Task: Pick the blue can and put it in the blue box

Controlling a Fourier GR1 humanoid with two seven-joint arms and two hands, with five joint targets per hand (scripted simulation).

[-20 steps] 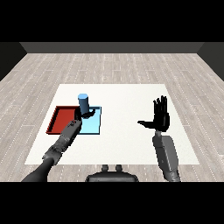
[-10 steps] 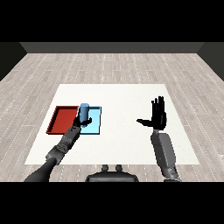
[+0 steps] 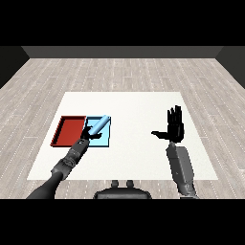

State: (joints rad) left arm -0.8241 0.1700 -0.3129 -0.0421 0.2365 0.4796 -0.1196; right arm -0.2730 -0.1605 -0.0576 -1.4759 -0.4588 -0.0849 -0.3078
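Observation:
The blue can lies tilted over the light blue tray, its top end pointing to the far right. My left hand sits at the can's lower end by the tray's near left part, fingers relaxed and not curled round the can. My right hand is held up over the table's right side, fingers straight and thumb out, with nothing in it.
The red tray lies directly left of the blue tray, touching it. The white table stretches between the trays and my right hand. My left forearm comes in from the lower left.
The can, held upright above the blue tray before, has come down and tipped over toward the far right. My left hand has drawn back a little. The right hand has hardly moved.

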